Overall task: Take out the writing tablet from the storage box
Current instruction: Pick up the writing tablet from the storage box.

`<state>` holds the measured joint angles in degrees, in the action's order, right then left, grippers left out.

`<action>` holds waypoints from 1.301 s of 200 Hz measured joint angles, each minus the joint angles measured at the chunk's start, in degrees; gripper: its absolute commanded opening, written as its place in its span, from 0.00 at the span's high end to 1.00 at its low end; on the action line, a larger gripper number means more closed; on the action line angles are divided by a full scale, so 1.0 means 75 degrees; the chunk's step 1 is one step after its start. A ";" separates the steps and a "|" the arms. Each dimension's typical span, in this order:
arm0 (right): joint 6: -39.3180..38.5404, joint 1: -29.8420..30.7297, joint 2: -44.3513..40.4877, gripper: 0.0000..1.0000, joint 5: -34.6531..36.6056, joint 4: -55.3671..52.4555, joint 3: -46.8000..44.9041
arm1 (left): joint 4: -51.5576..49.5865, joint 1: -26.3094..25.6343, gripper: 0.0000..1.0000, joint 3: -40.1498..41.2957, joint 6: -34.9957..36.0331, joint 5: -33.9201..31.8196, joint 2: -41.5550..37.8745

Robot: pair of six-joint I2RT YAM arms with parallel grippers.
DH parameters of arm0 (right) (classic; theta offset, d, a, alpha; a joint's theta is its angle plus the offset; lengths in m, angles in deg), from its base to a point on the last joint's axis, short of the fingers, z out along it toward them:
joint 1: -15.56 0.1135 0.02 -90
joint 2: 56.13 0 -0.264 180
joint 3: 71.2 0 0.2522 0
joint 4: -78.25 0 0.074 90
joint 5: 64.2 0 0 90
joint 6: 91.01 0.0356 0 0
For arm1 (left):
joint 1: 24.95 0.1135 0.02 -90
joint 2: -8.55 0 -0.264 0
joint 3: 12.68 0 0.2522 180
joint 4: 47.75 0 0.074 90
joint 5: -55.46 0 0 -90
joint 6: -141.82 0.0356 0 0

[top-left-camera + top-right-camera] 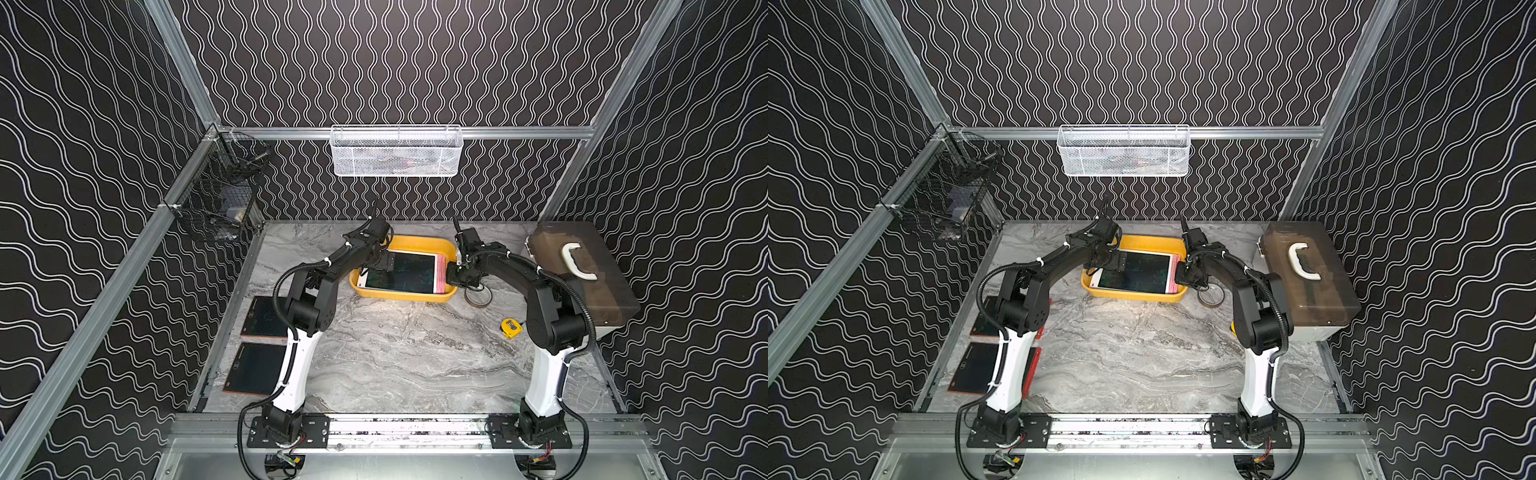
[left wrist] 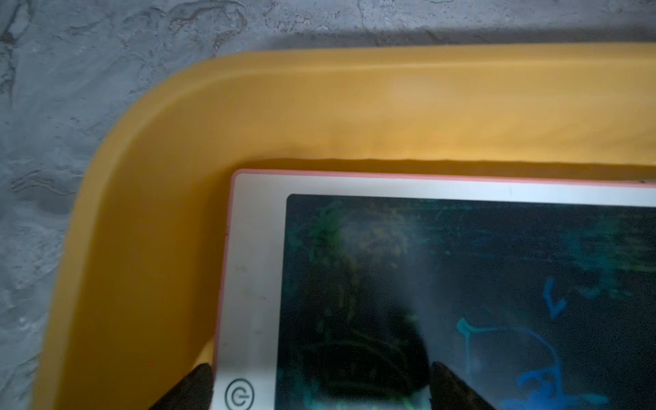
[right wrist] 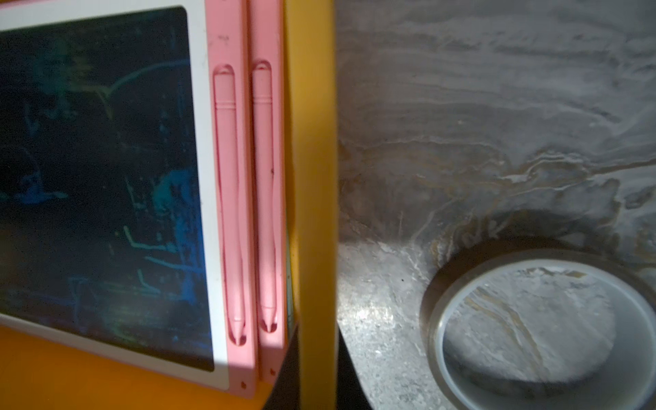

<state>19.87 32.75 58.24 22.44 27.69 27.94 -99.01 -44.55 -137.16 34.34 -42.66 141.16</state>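
The storage box, a shallow yellow plastic tray with rounded corners and a smooth flared rim, sits toward the back of the grey, veined marble-look tabletop. Flat inside it lies the writing tablet, a thin rectangle with a white bezel, a pink casing and a glossy dark screen bearing faint blue and green scribbles. It rests on a second pink tablet, of which only the side strip shows clearly. Each strip holds a pink stylus in a moulded slot. The left gripper hangs low over the writing tablet's left short end with its jaws spread wide. In the left wrist view one black fingertip sits just outside the bezel, beside the round button symbol, and the other is over the screen. Whether either touches the tablet I cannot tell. The right gripper is clamped on the box's right wall, a dark finger on each side of the yellow rim, just beside the tablets' pink edges. Near it on the table lies a translucent ring of tape, cut off by the frame edge. In both top views the arms cover the box's two ends, and the screen's marks are too dim to read.
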 measured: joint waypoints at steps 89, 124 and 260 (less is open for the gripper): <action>0.0009 0.0041 -0.0047 0.99 0.0044 0.0131 -0.0181 | 0.0519 0.0000 0.01 -0.0184 -0.0283 0.0297 0.0367; -0.0076 0.0035 -0.0026 0.99 0.0163 0.0085 -0.0166 | 0.0705 0.0055 0.01 -0.0125 -0.0606 0.1052 0.0283; -0.0382 0.0006 0.0326 0.99 0.0294 0.0058 0.0178 | 0.0090 -0.0070 0.01 0.0251 -0.0248 0.0609 -0.0090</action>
<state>17.01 32.79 60.69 24.65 28.13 29.28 -98.33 -45.07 -135.28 32.48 -38.09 140.49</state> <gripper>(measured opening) 0.101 0.991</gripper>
